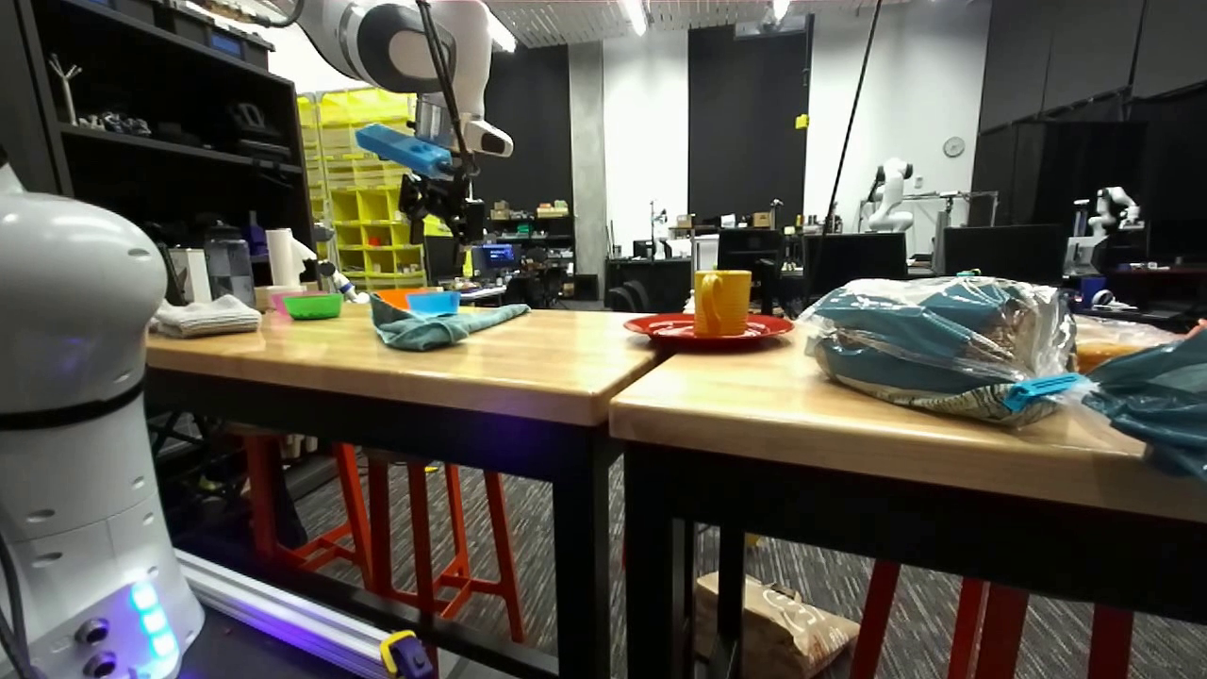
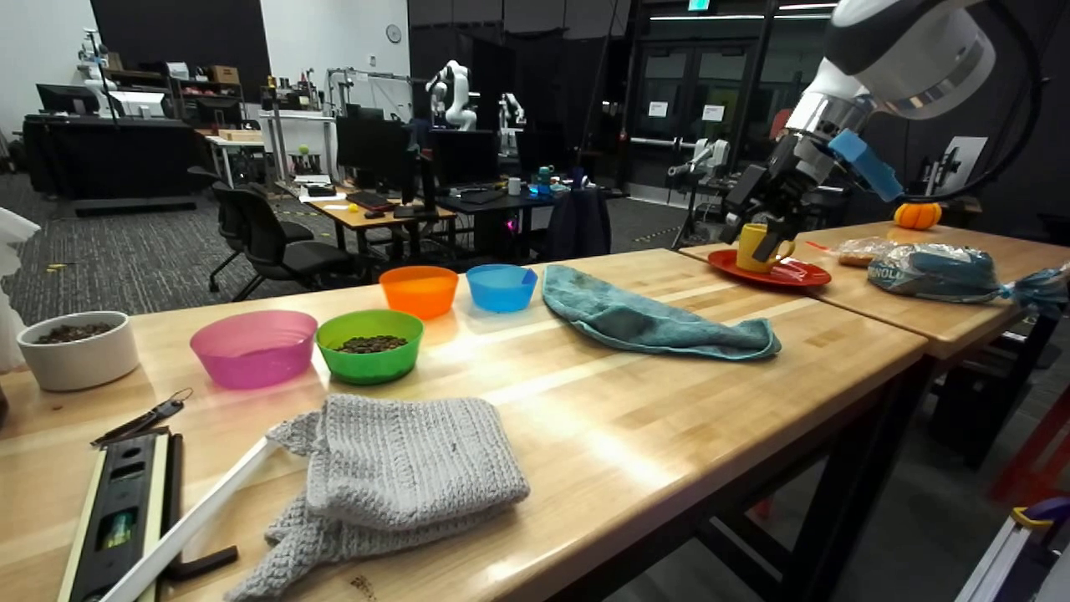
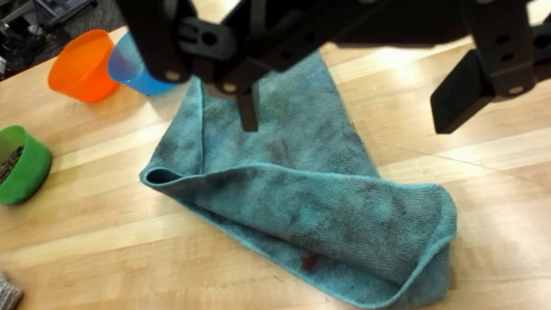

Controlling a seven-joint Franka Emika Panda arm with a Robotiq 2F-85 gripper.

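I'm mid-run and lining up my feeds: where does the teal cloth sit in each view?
In an exterior view: teal cloth left of centre, around mid-height, just below the blue bowl.
In an exterior view: teal cloth right of centre, with the blue bowl to its left.
Wrist view: teal cloth across the middle and lower middle; blue bowl at upper left.
Shared landmark: the blue bowl, in all three views.

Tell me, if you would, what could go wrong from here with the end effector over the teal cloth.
The open end effector hangs above the teal cloth, which lies folded over itself, so closing there might catch only one layer. The blue bowl stands close beside the cloth and could be knocked if the cloth were dragged that way. The green bowl holds dark pellets, which a bump might spill.
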